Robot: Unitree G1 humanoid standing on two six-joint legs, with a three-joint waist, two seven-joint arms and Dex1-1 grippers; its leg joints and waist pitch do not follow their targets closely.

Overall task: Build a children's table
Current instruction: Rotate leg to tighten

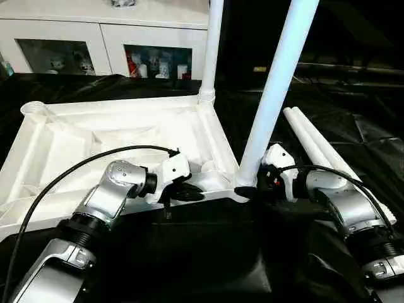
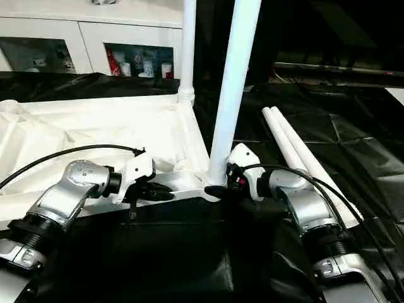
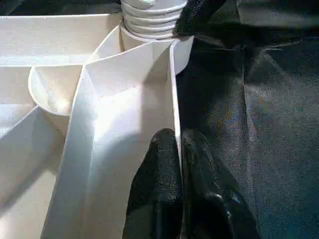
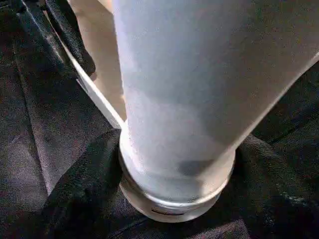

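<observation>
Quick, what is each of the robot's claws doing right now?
Left gripper: shut on the tabletop's rim.
Right gripper: fingers around the near leg's base.

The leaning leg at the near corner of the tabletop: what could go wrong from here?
1. The near leg leans to one side while the far leg stands straight; it may jam or sit crooked in its socket.
2. The right gripper holds it only at its base, so the long top could swing.
3. The left gripper pinches just the thin rim of the tabletop; the tabletop might slip if the leg is forced.
</observation>
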